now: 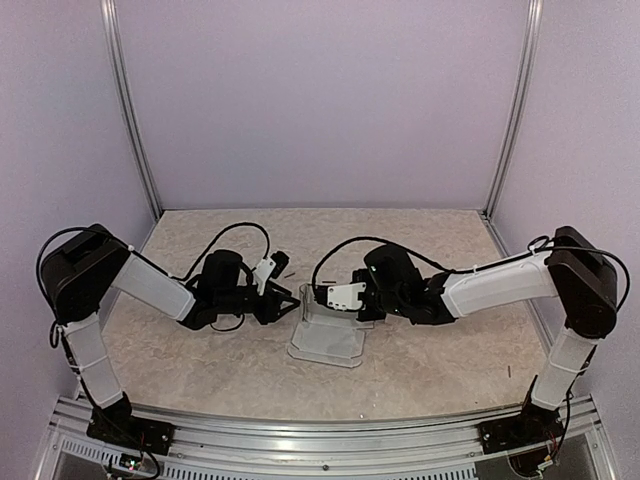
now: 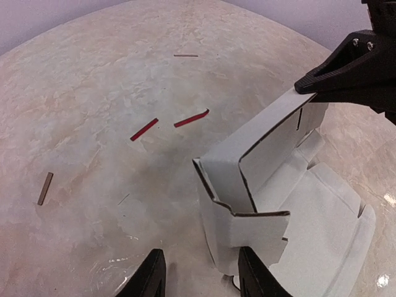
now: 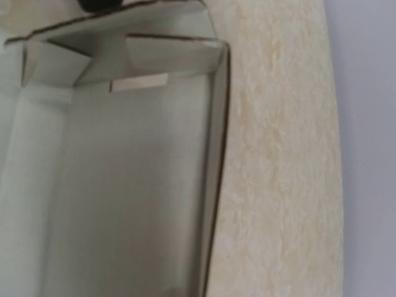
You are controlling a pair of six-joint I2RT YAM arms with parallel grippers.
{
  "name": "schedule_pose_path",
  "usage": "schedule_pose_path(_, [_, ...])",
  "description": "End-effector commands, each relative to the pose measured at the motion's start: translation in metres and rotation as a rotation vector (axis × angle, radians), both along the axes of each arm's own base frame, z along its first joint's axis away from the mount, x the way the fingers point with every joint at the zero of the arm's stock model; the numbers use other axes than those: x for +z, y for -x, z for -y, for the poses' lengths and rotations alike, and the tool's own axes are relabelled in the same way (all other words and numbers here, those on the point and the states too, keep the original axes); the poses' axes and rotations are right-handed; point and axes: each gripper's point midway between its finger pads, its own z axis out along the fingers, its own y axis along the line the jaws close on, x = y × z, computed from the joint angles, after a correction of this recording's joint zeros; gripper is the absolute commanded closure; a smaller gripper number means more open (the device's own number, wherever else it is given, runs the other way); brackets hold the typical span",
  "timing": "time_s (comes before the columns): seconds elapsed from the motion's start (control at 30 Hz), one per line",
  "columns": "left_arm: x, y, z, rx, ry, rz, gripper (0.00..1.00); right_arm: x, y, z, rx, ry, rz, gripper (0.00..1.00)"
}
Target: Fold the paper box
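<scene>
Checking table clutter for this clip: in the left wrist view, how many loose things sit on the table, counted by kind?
paper box: 1
red strips: 2
brown slivers: 2
Total: 5

Beige marbled table (image 1: 420, 370) lying inside pale lilac walls (image 1: 320, 100) closing in on three sides. Left aluminium upright (image 1: 130, 110) and right aluminium upright (image 1: 512, 110) standing at the back corners, grooved rail (image 1: 320, 432) running along the near edge. Left wrist view: short red strip (image 2: 144, 129) and curved red strip (image 2: 191, 118) lying near each other on the table, not touching. Brown sliver (image 2: 45, 188) lying well apart to their left. Thin pale stick (image 2: 185, 55) lying further back.
</scene>
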Motion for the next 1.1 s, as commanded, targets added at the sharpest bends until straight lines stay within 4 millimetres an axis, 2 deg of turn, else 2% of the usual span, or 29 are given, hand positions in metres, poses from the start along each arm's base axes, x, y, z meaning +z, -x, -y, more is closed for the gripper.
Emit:
schedule_pose_path(0.0, [0.0, 0.001, 0.012, -0.063, 0.001, 0.029, 0.6, -0.013, 0.0, 0.002, 0.006, 0.027, -0.013, 1.0])
schedule_pose_path(0.3, [-0.008, 0.012, 0.016, -0.133, 0.002, 0.008, 0.57, -0.021, 0.001, 0.006, 0.015, 0.06, 0.007, 1.0])
schedule_pose_path(0.67, [-0.008, 0.017, 0.021, -0.173, 0.034, 0.005, 0.54, -0.034, 0.014, 0.008, 0.056, 0.163, 0.098, 1.0])
schedule_pose_path(1.07, [-0.006, 0.015, 0.03, -0.196, 0.066, 0.005, 0.55, -0.023, 0.015, 0.005, 0.043, 0.149, 0.152, 1.0])
